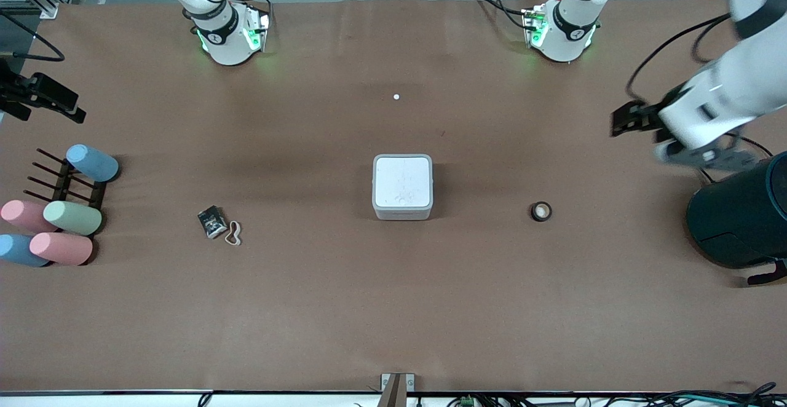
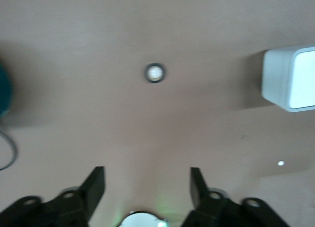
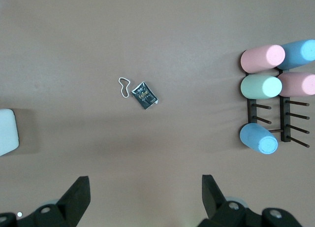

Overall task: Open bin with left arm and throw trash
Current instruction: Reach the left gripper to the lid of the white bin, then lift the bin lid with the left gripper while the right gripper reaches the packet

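the small light-grey square plastic bin (image 1: 403,187) sits lid-down mid-surface, toward the right arm's end from the left tool (image 1: 628,118). that tool hangs spread and empty; the right tool (image 3: 145,197) is spread too.

- the bin (image 1: 403,187) sat mid-worktop (image 1: 393,308), lid shut.
- the tape roll (image 1: 541,211) lay beside it toward the left arm's end, well apart.
- the wrapper (image 1: 212,222) and rubber band (image 1: 234,233) lay touching toward the right arm's end.
- the cylinders (image 1: 67,217) rested on a rack (image 1: 67,182) at that end.
- the left claw (image 1: 624,121) hung over the worktop's left-arm end, near a large drum (image 1: 741,216).
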### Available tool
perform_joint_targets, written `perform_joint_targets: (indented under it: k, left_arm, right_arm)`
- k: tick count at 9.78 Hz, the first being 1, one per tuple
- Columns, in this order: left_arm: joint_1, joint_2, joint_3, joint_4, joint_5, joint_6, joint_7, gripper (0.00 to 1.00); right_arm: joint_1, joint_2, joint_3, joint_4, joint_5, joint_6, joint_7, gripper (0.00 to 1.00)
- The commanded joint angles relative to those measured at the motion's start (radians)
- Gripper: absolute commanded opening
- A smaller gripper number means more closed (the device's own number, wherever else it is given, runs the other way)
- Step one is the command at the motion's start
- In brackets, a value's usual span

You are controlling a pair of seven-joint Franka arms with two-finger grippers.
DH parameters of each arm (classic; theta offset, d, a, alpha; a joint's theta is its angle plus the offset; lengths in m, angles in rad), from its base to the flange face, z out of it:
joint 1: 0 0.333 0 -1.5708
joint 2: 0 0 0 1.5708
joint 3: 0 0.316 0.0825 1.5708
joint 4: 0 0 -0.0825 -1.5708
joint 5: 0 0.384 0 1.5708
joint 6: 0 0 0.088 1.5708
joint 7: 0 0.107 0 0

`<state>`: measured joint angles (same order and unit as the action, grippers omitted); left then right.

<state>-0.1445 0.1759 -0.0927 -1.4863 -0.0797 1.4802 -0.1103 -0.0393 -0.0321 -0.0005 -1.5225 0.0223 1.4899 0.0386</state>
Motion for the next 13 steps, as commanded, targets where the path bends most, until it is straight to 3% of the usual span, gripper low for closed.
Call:
perform_joint_targets:
  k: [1,5,10,13]
  left_arm:
    - [-0.116,0.083,-0.032,0.002,-0.005,0.101,-0.226,0.0]
    - [-0.378,0.284,-0.024,0.029,0.03,0.319,-0.465,0.0]
    - [-0.469,0.506,-0.03,0.205,0.046,0.509,-0.568,0.0]
    - [-0.477,0.54,-0.03,0.205,0.044,0.639,-0.571,0.0]
  right_arm:
    - [-0.001,-0.022,0.01,-0.019,-0.012,-0.002,-0.012,1.0]
    - [0.009,-0.023,0.011,-0.019,-0.031,0.004,-0.107,1.0]
    - [0.038,0.009,0.011,-0.018,-0.028,0.029,-0.178,1.0]
    - [0.084,0.102,0.013,-0.018,-0.022,0.07,-0.186,1.0]
